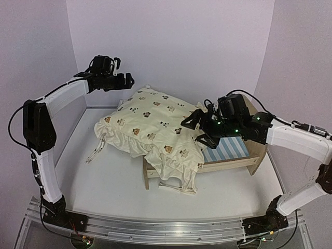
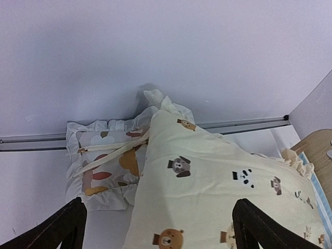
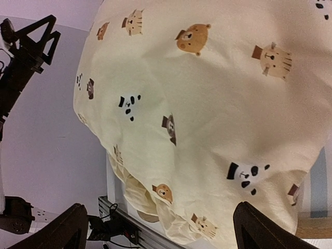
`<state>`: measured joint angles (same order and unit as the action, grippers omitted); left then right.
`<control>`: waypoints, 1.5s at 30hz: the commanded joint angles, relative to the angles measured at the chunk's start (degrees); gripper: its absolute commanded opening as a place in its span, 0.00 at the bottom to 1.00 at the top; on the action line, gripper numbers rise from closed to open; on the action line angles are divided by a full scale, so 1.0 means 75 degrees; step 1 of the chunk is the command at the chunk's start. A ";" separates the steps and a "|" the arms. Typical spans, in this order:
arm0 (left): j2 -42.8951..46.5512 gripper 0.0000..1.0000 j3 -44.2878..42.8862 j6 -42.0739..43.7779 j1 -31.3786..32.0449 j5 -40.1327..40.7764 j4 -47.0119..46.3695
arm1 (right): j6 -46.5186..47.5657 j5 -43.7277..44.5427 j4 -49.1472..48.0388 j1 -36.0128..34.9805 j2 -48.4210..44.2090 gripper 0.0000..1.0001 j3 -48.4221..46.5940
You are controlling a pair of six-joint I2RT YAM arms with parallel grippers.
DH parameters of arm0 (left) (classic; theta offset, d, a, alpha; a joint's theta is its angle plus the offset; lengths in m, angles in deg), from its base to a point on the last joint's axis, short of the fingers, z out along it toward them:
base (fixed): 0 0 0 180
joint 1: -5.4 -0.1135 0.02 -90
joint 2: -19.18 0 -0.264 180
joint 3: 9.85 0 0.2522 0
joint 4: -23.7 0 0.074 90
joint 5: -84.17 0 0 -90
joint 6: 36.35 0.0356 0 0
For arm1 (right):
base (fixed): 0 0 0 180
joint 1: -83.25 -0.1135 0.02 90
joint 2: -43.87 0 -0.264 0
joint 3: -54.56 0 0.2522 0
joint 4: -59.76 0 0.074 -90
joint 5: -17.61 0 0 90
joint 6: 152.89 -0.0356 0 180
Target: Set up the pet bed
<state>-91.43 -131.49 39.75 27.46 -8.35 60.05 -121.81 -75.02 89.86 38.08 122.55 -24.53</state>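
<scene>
Located at about 4 o'clock of the desk [image 1: 114, 181] centre: pet bed [image 1: 233, 164], light plywood frame, long side rail facing 6 o'clock, rounded end board at the 3 o'clock end. Blue-and-white striped base bare only at that end. Remainder buried under a cream quilt [image 1: 150, 127] printed with animal faces, ruffled along its edge, heaped high, spilling past the 9 o'clock end of the frame onto the desk, one fold hanging over the near rail toward 6 o'clock.

Contents of the frame: quilt only, so far as visible. Small ruffled pillow [image 2: 104, 174] with leaf print outside the frame, at 9 o'clock of the quilt in the left wrist view, close to the back wall [image 1: 171, 41], one edge tucked under the quilt, a cream tie strap [image 2: 111, 155] across it.

Left gripper [image 1: 128, 81] raised at 10 o'clock, above and clear of the quilt; jaws spread wide, empty. Right gripper [image 1: 195, 131] over the quilt's 3 o'clock edge, above the frame; jaws spread wide, gripping nothing; contact with fabric not determinable.

Desk white and matt. Pale lilac-white walls on three sides. Metal rail [image 1: 155, 228] along the 6 o'clock edge, both arm bases mounted on it.
</scene>
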 commanded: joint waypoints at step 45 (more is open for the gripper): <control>0.0949 1.00 0.2707 0.0229 -0.1767 -0.4994 -0.0378 | 0.2386 0.0067 -0.0692 0.1270 0.1891 0.98 0.0546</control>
<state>-85.45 -111.61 40.37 17.85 -38.61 60.54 -104.41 -67.24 93.99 46.14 134.69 -22.50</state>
